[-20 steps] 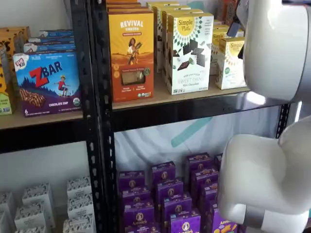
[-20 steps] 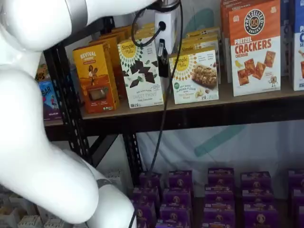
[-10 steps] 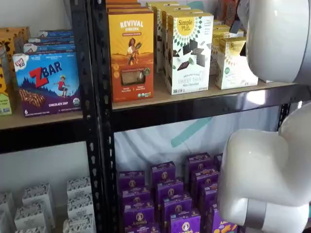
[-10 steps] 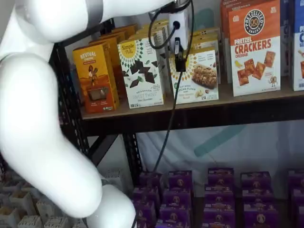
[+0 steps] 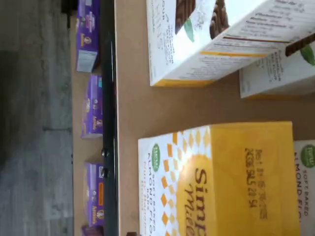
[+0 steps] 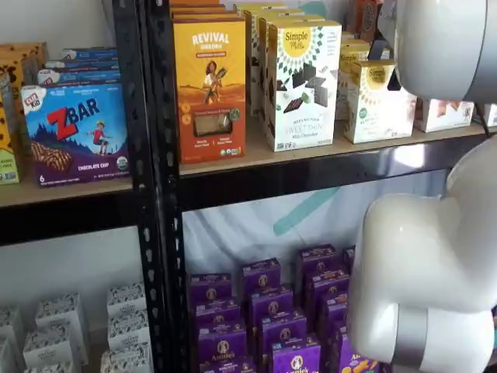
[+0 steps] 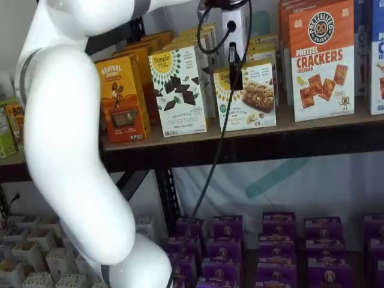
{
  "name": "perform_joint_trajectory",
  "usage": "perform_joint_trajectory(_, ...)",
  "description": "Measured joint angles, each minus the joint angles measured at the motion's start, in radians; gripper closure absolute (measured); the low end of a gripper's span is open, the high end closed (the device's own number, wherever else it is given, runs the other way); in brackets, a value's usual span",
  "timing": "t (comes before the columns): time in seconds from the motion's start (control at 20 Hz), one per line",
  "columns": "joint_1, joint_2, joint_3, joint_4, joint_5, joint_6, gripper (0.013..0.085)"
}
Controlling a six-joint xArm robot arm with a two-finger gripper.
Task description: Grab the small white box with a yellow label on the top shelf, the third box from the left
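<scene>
The small white box (image 7: 251, 96) with a yellow top edge and sunburst logo stands on the top shelf (image 7: 312, 139), right of the taller white box with chocolate squares (image 7: 179, 90). It also shows in a shelf view (image 6: 374, 102). In the wrist view its yellow top (image 5: 246, 172) shows at the lower right, close up. My gripper (image 7: 234, 67) hangs in front of the box's upper left corner, its white body above it. A black finger shows, with a cable beside it, and the gripper is open. The white arm hides most of the gripper in a shelf view (image 6: 378, 49).
An orange Revival box (image 7: 120, 99) stands at the shelf's left, a pretzel crackers box (image 7: 321, 60) at the right. More boxes stand behind the front row. Purple boxes (image 7: 228, 246) fill the lower shelf. A Zbar box (image 6: 74, 132) sits in the neighbouring bay. The big white arm link (image 6: 427, 280) blocks the lower right.
The gripper has moved right, from beside the chocolate-square box to the small white box. The arm's links have swung up and aside, uncovering that box.
</scene>
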Motion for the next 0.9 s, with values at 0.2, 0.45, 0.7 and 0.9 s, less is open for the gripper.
perform_joint_trajectory(0.2,0.018,0.024,-0.025,-0.014,0.019,0.020,0.0130)
perform_joint_trajectory(0.45,0.052,0.062,-0.074,-0.070,0.072,0.055,0.0130)
perform_joint_trajectory(0.7,0.079,0.085,-0.100,-0.112,0.104,0.080,0.0130)
perform_joint_trajectory(0.9,0.100,0.112,-0.130,-0.153,0.151,0.099,0.0130)
